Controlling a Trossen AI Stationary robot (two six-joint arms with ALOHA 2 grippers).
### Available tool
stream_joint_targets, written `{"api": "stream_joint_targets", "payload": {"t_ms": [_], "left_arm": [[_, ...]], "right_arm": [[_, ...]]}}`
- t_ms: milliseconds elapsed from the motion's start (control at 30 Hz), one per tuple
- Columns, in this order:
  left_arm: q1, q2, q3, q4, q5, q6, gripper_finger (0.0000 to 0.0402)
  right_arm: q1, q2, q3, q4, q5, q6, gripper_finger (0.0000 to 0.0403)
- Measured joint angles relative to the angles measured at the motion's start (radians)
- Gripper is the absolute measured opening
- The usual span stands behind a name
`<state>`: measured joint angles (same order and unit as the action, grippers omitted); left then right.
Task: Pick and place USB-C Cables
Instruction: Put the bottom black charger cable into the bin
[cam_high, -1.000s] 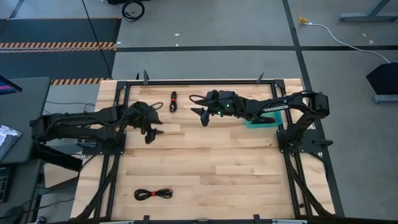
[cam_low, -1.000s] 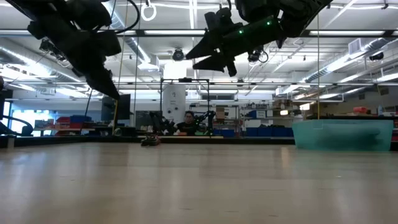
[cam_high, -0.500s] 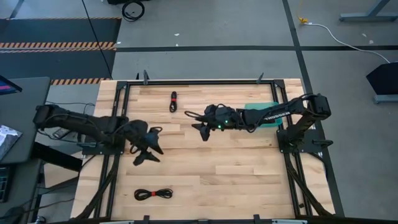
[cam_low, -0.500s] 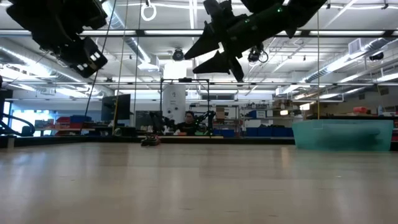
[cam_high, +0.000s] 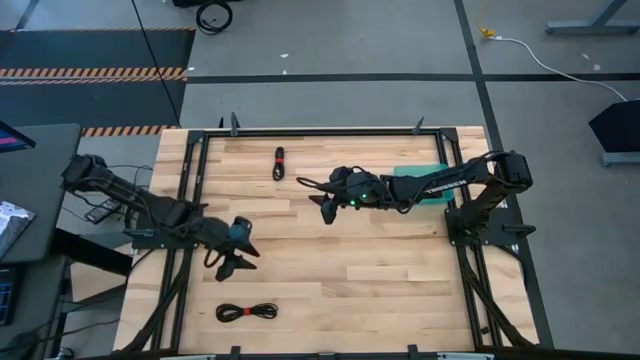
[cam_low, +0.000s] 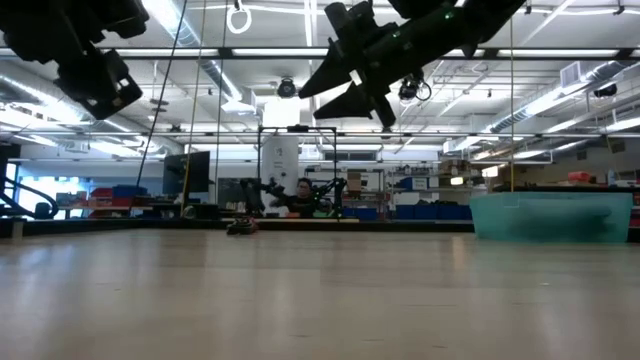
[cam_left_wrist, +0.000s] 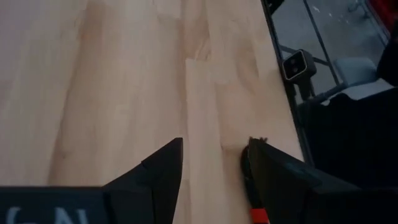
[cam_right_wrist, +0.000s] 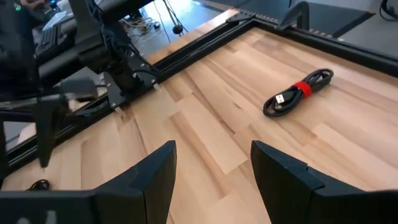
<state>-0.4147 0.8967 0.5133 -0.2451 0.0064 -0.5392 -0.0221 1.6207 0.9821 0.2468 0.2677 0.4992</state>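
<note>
Seen from above, the left gripper (cam_high: 237, 258) hangs with fingers spread over the near-left part of the wooden table (cam_high: 380, 270), holding nothing; a black cable (cam_high: 247, 312) with a red tie lies on the boards nearer the front edge, apart from it; the right gripper (cam_high: 318, 196) reaches toward the table's middle, fingers parted and empty; a second cable (cam_high: 279, 162), black with red, lies at the far side, left of that gripper and clear of it; a teal bin (cam_high: 420, 187) sits at the far right under the right arm.

At table height, both grippers, left (cam_low: 95, 85) and right (cam_low: 345, 85), hang well above the boards; the far cable (cam_low: 240, 227) is a small dark lump at the far edge; the bin (cam_low: 552, 215) stands at right; a person (cam_low: 302, 198) sits in the room beyond.

From the left wrist, the open fingers (cam_left_wrist: 155, 177) frame bare wood; the near cable (cam_left_wrist: 252, 199) peeks beside one finger, red tie showing.

From the right wrist, parted fingers (cam_right_wrist: 149, 177) look across the table at the far cable (cam_right_wrist: 298, 92), lying flat by the frame rail.
</note>
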Motion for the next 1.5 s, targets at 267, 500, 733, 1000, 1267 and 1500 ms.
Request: {"api": "stream_joint_targets", "payload": {"t_ms": [267,500,733,1000,1267,1500], "left_arm": [[-0.145,0.000,0.000,-0.035,-0.012,-0.252,0.0192],[-0.304,0.000,0.000,-0.044,-0.013,-0.441,0.0192],[-0.424,0.000,0.000,-0.043,-0.102,-0.550,0.0192],[-0.493,0.066,0.000,-0.038,-0.174,-0.549,0.0192],[-0.532,0.278,0.000,0.184,-0.066,-0.567,0.0192],[-0.532,0.383,0.000,0.184,-0.036,-0.553,0.0192]], "right_arm": [[-0.031,0.000,0.000,-0.033,-0.074,-0.029,0.0213],[-0.026,0.000,0.000,-0.116,-0.154,-0.050,0.0213],[-0.026,0.000,0.000,-0.127,-0.211,-0.050,0.0213],[-0.019,0.000,0.000,-0.206,-0.219,-0.033,0.0213],[-0.006,0.000,0.000,-0.237,-0.219,-0.031,0.0213],[0.002,0.000,0.000,-0.255,-0.235,0.006,0.0213]]}}
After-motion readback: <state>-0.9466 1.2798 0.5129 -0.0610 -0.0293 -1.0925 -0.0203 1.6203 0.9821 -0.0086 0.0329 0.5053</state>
